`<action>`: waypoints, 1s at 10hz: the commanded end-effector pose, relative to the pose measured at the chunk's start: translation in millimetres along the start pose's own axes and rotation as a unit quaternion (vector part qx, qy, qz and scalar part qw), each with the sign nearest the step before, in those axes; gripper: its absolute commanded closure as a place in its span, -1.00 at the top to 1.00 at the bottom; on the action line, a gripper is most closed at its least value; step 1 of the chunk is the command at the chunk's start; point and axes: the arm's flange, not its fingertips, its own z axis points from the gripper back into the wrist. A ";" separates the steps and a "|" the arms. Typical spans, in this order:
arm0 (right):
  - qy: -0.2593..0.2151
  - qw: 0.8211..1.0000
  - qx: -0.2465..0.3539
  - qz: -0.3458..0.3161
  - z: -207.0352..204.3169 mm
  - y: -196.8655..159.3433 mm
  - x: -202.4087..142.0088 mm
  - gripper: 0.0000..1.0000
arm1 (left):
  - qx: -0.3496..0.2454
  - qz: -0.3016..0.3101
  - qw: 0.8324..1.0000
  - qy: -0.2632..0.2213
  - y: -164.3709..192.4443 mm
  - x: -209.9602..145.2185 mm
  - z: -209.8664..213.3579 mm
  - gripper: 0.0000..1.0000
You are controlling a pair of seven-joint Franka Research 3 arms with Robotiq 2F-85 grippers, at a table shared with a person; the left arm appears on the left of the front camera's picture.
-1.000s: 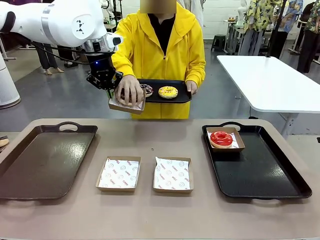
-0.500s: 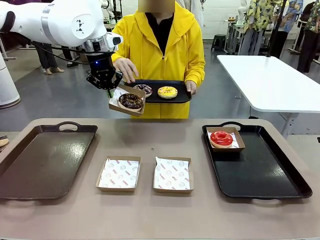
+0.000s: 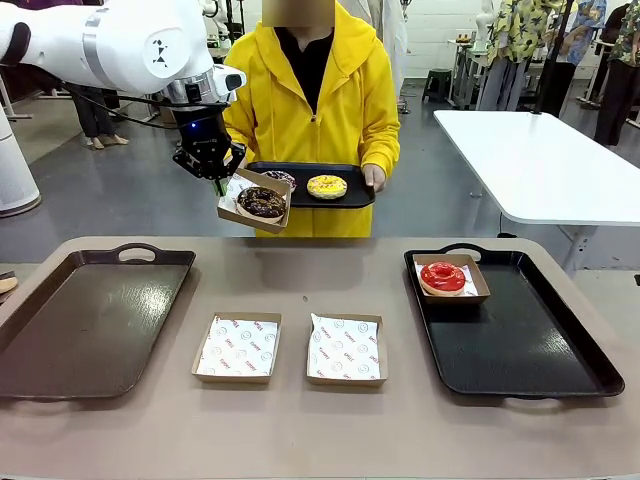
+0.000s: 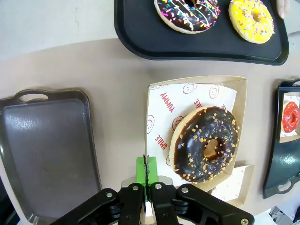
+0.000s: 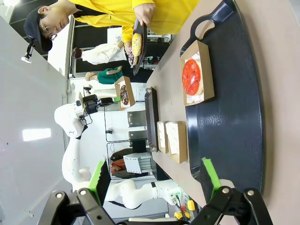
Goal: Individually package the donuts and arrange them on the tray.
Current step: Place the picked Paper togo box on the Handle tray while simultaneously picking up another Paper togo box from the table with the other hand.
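My left gripper (image 3: 217,180) is raised over the table's far part, shut on the rim of a paper-lined cardboard box (image 4: 157,101). The chocolate brown donut (image 4: 206,143) lies in that box. Behind it the person holds a small black tray (image 3: 345,197) carrying the yellow donut (image 3: 327,186) and the dark sprinkled donut (image 4: 190,13). The red donut (image 3: 442,277) sits in its own box at the far left corner of the black tray (image 3: 530,350) on the table's right. My right gripper (image 5: 154,180) stands open off to the right of that tray, holding nothing.
Two empty lined boxes (image 3: 237,347) (image 3: 344,348) lie side by side at the table's middle front. A large brown tray (image 3: 90,320) lies bare on the left. A white table (image 3: 540,160) stands at the back right, with people farther off.
The person's hand, which was setting the chocolate donut into the held box, has let go and drawn back. The person's tray has shifted slightly left. Both arms have stayed still.
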 end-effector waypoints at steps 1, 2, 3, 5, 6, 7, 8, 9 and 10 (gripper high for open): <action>-0.004 1.000 -0.003 -0.005 -1.9 1.6 -3.8 1.00 | 0.000 0.000 1.000 0.000 2.2 0.6 0.8 -1.00; -0.004 1.000 -0.003 -0.005 -1.9 1.6 -3.8 1.00 | 0.000 0.000 1.000 0.000 2.2 0.6 0.8 -1.00; -0.004 1.000 -0.003 -0.005 -1.9 1.6 -3.8 1.00 | 0.000 0.000 1.000 0.000 2.2 0.6 0.8 -1.00; 0.003 0.999 -0.034 0.034 -9.1 19.6 3.4 1.00 | 0.000 -0.018 1.000 0.006 19.0 -5.1 6.5 -0.98; 0.034 0.996 -0.070 0.045 -22.0 43.3 7.5 1.00 | 0.017 -0.017 1.000 0.006 39.0 -21.6 8.8 -0.98; 0.061 0.992 -0.105 0.044 -41.1 74.8 21.3 1.00 | 0.027 -0.021 0.999 0.009 64.9 -35.7 9.6 -0.98; 0.090 0.986 -0.137 0.038 -59.9 106.9 29.5 1.00 | 0.034 -0.014 0.999 0.010 85.9 -47.3 9.0 -0.98; 0.121 0.977 -0.174 0.035 -82.2 138.6 33.4 1.00 | 0.041 -0.016 0.999 0.014 104.8 -60.8 7.2 -0.98; 0.146 0.966 -0.212 0.029 -107.0 165.5 32.1 1.00 | 0.039 -0.015 0.999 0.017 120.6 -76.3 7.9 -0.98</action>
